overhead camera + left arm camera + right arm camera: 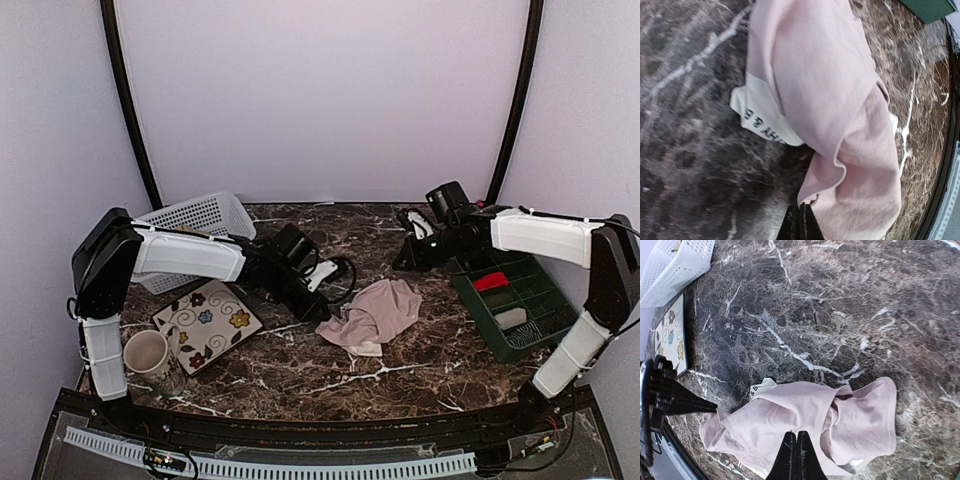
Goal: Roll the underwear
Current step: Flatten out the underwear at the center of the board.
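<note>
The dusty pink underwear (377,312) lies crumpled in a loose heap at the middle of the marbled desk (300,375), its cream waistband (760,117) with dark lettering poking out from under a fold. The left pincer (800,222) has its jaws together, tips touching the cloth's near-left corner; I cannot tell if fabric is nipped. The right pincer (796,457) hangs above the garment, jaws together and empty. A floral plate (205,325), a mug (150,352) and a white basket (195,215) sit left; a green bin (542,287) stands right.
</note>
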### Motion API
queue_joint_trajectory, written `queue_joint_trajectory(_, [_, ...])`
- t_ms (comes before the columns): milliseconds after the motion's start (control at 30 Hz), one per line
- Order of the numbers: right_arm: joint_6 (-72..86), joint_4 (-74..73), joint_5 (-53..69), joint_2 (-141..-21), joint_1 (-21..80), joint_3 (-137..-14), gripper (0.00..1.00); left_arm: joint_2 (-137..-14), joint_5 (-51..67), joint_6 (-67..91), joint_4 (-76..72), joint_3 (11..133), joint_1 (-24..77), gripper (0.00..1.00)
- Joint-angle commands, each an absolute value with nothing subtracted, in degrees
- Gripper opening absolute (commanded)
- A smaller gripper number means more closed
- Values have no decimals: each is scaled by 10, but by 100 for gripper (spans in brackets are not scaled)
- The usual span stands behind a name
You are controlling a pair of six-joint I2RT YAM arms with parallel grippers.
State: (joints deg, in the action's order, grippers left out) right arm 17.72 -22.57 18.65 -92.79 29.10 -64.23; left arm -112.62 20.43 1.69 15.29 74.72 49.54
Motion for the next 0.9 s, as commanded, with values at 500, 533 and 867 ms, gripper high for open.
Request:
queue_joint_trajectory(500, [146, -293, 130, -968, 267, -634, 71, -1077, 173, -6, 182, 807, 465, 0])
queue_joint_trajectory(533, [141, -300, 124, -976, 270, -637, 69, -1078, 172, -6, 182, 807, 465, 0])
queue_joint_trajectory(867, [129, -303, 99, -1036, 303, -646, 33, -1081, 151, -16, 186, 813, 464, 0])
